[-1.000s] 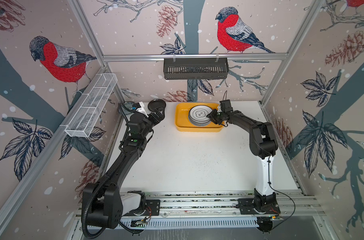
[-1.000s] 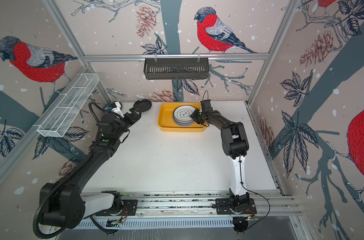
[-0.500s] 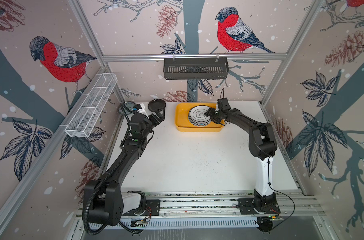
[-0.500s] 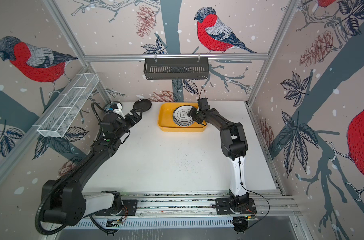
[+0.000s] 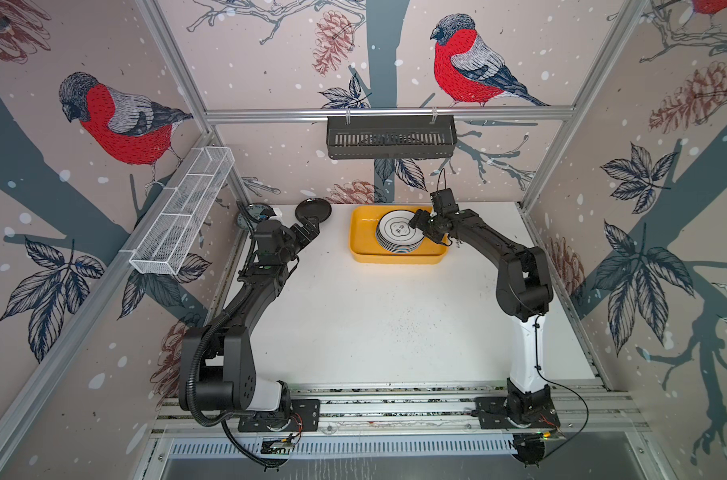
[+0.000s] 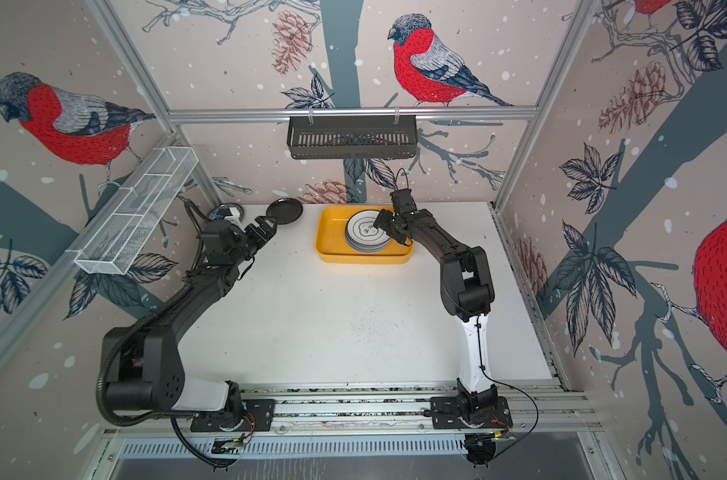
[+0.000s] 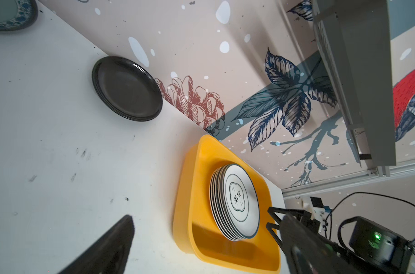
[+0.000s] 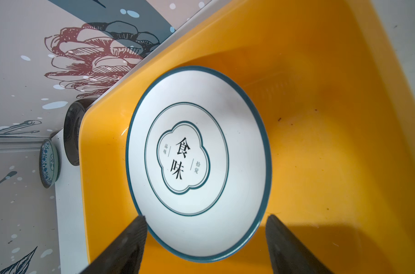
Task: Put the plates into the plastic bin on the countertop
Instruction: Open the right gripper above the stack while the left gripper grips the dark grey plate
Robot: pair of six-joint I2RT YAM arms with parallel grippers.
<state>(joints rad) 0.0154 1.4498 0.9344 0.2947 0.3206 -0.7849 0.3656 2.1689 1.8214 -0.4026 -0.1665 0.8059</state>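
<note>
**Robot lab cell behind bird wallpaper**

A laboratory rig is indicated: bird-printed wall panels (image 5: 457,62) are framed by aluminium rails (image 5: 388,112) beyond the right gripper (image 5: 425,230), and two black arms (image 5: 245,299) are bolted to a slotted base plate (image 5: 395,409) well to the near side of it.

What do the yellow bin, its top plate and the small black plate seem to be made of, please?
Yellow bin: glossy moulded plastic, by its rounded corners and soft sheen. Top plate: probably glazed ceramic or melamine, smooth white with printed characters. Small black plate: glossy black, ceramic or plastic; highlights on the rim.
</note>
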